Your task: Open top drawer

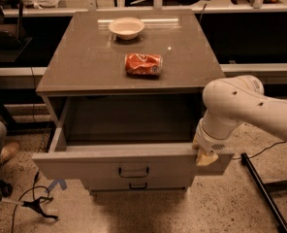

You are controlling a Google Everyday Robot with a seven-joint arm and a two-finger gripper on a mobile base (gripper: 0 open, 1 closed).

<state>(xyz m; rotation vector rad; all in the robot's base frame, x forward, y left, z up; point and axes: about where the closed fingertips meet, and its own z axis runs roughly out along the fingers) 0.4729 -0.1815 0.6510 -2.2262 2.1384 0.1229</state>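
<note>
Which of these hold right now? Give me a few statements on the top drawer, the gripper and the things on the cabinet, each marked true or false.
1. The wide grey top drawer is pulled well out of the cabinet. True.
2. The gripper is on the small dark bar handle. False: the gripper is at the right end of the drawer front, apart from the handle at the centre.
3. The crushed orange can lies on its side on the brown cabinet top. True.
4. The white round bowl sits inside the open drawer. False: it stands on the cabinet top, farther back than the can.
</note>
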